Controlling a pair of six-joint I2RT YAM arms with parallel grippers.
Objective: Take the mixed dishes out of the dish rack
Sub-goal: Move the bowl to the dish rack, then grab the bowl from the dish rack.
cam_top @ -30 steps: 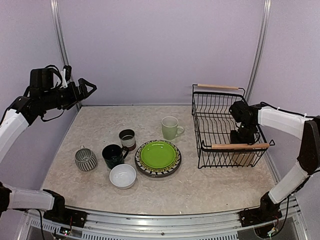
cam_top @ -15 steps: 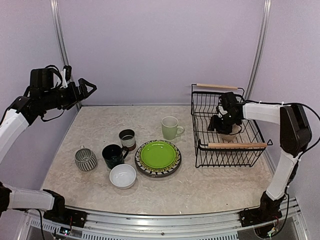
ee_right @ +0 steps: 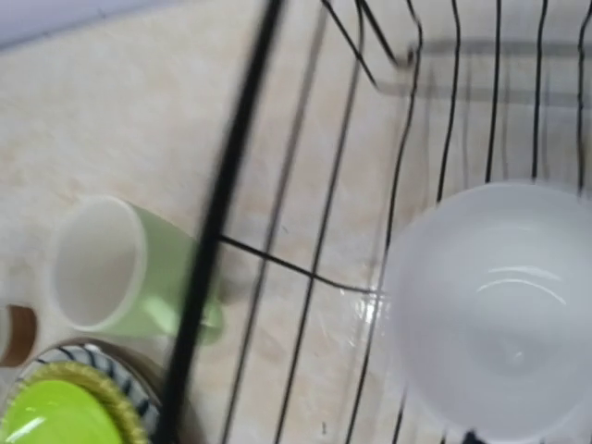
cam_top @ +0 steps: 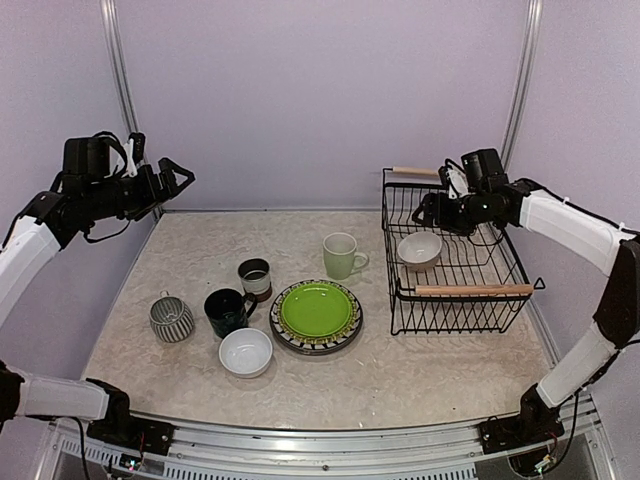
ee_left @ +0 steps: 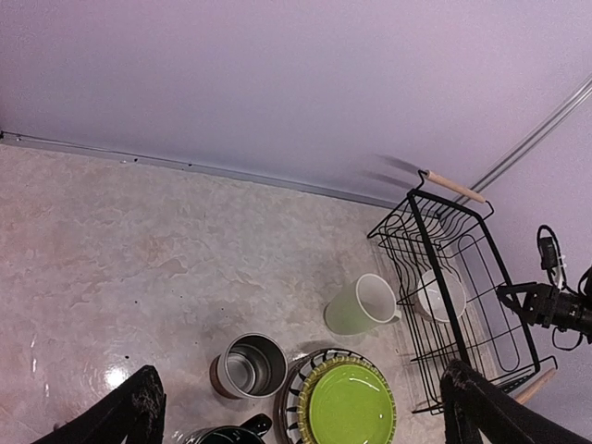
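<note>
The right hand (cam_top: 424, 212), its spread unclear, has lifted away, leaving the white bowl (cam_top: 420, 250) in the dish rack (cam_top: 470, 291), not yet unloaded; the left hand (cam_top: 183, 172) waits wide.

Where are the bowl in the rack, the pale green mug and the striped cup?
bowl in the rack (cam_top: 419, 249): top view, its inside.
pale green mug (cam_top: 340, 260): top view, front wall.
striped cup (cam_top: 172, 322): top view, striped side.
</note>
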